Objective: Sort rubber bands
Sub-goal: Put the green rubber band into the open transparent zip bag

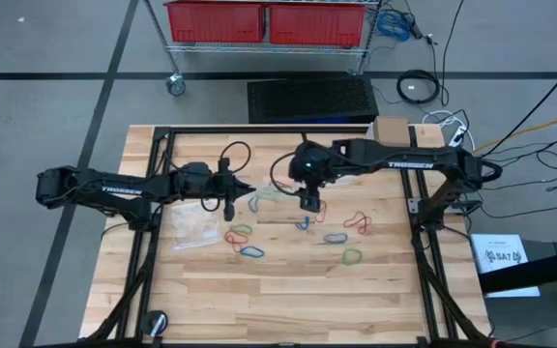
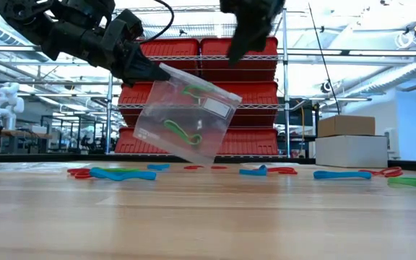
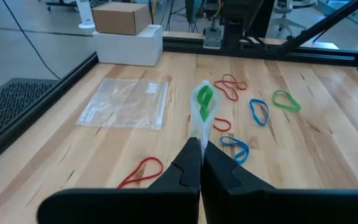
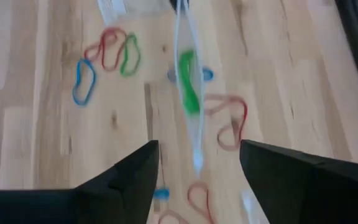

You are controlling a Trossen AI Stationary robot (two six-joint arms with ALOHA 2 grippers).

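Red storage bins on a wire rack fill the room behind my wooden bench [image 1: 259, 300], and the rubber bands [image 1: 341, 239] lie scattered across its middle in red, blue and green, reaching toward the right edge.

My left pincer [image 3: 199, 163] is clamped shut on the corner of a clear bag [image 2: 186, 118], holding it up off the bench so it hangs tilted; two green bands [image 2: 181, 131] show inside it. A second clear bag [image 1: 194, 230] lies flat near the left edge, seemingly empty.

My right pincer [image 4: 197, 163] hangs directly above the lifted bag's mouth, its fingers spread wide and empty, with the bag edge-on between them and clear of both.

As I judge it, green bands are going into this bag, and at least one green band [image 1: 353, 256] lies loose toward the right edge. To do this well I should keep the left grip firm and steady so the mouth stays reachable, lift my right pincer straight up clear of the plastic before moving, then come down on one green loop alone, pinching it without catching neighbouring red or blue ones.
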